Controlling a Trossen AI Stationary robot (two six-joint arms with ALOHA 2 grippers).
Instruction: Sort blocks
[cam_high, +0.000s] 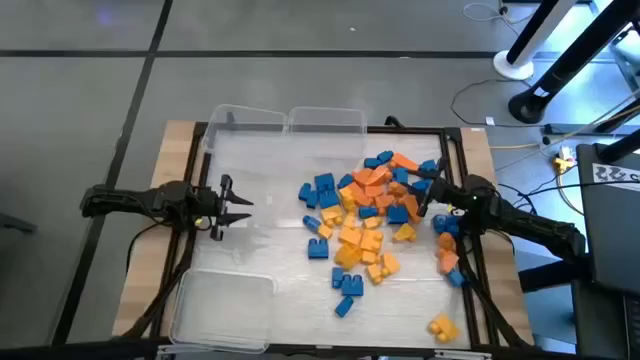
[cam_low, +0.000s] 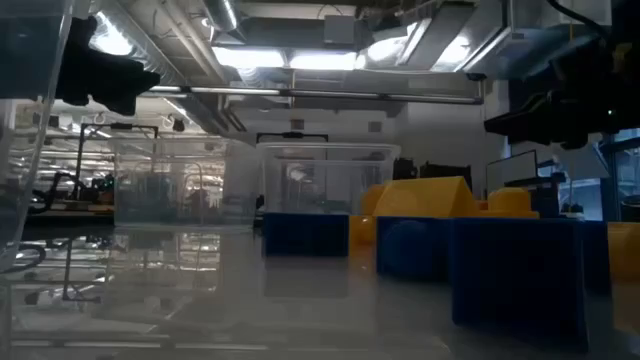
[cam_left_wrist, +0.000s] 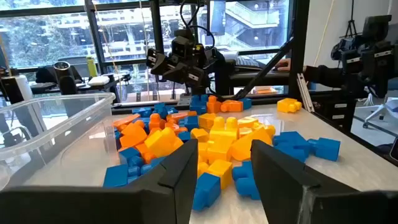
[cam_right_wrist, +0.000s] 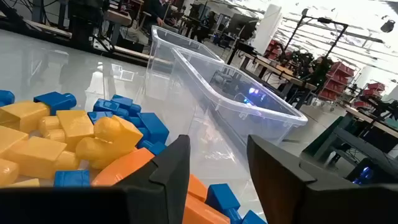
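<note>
The blocks (cam_high: 365, 220), blue, orange and yellow, lie in a loose pile on the white table top, right of its middle. My left gripper (cam_high: 240, 205) stands open over the left half of the table, pointing level at the pile (cam_left_wrist: 211, 140), well short of it. My right gripper (cam_high: 420, 197) is open at the pile's right edge, pointing toward the table's left. In the right wrist view its fingers (cam_right_wrist: 217, 168) have nothing between them, and an orange block (cam_right_wrist: 124, 168) lies close beside one finger; whether they touch I cannot tell.
Two clear bins (cam_high: 245, 122) (cam_high: 325, 122) stand side by side at the far edge, and a third (cam_high: 222, 300) lies at the near left corner. Stray blocks lie near the right edge (cam_high: 447, 245) and at the near right (cam_high: 443, 325). A dark frame (cam_high: 455, 140) borders the table.
</note>
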